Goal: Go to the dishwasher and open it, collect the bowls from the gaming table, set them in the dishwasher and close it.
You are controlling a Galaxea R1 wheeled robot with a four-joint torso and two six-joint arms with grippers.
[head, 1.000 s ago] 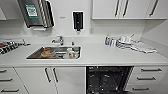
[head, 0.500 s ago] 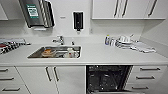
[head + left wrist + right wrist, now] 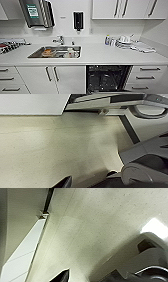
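Grippers first: each wrist view has a dark fingertip at its edge, the left gripper [image 3: 65, 182] and the right gripper [image 3: 62, 276], both hanging over pale speckled floor [image 3: 50, 149]. Whether either pair of fingers is spread or closed cannot be told from these pictures, and nothing can be seen held in either. A white cabinet face [image 3: 32, 104] runs along one border of the left wrist view, and a white panel edge [image 3: 22, 253] shows in the right wrist view.

Outward to the head view: the dishwasher [image 3: 107, 78] sits at about five o'clock, under the white counter [image 3: 100, 56]. Its front is down and the dark inside with racks is exposed, so the opening step looks done. No coloured bowls can be made out in the racks, though the interior is too dark to be sure.

At about nine o'clock the steel sink [image 3: 56, 52] holds some items, with the tap [image 3: 59, 40] behind it. At two o'clock a stack of white crockery [image 3: 125, 40] stands beside a small bottle [image 3: 107, 40]. A soap dispenser [image 3: 78, 21] hangs at twelve o'clock, a paper-towel dispenser [image 3: 37, 12] at eleven.

By my judgement, collecting the bowls from the gaming table, loading them and closing the door all remain.
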